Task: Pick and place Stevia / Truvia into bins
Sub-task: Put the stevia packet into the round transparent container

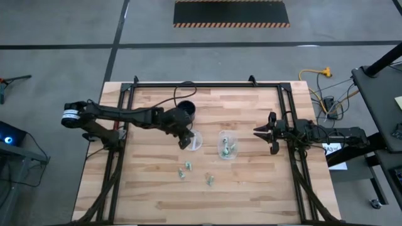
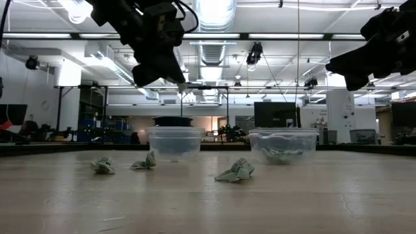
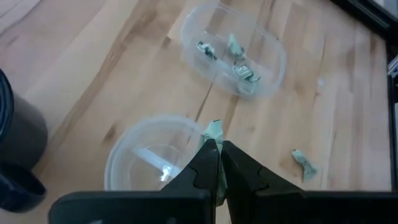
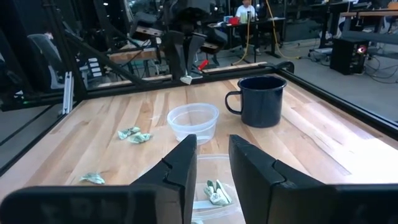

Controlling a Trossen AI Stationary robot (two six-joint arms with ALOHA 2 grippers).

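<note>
Three crumpled packets (image 1: 182,172) (image 1: 188,166) (image 1: 210,181) lie loose on the wooden table (image 1: 251,194) near its middle. Left of centre, the left gripper (image 1: 185,143) hangs above the rim of an empty clear cup (image 1: 195,140), its fingers clenched on one green-and-white packet (image 3: 212,132). Just behind stands a dark mug (image 1: 186,110). A second cup (image 1: 227,144) beside it holds several packets. At right, the right gripper (image 1: 262,132) waits above the table, fingers parted, holding nothing.

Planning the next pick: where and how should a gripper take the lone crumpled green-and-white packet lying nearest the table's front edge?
Probably from straight above. The crumpled green-and-white packet lies low on the wooden table, clear of the others, so close the fingers across its raised, crumpled middle.
</note>
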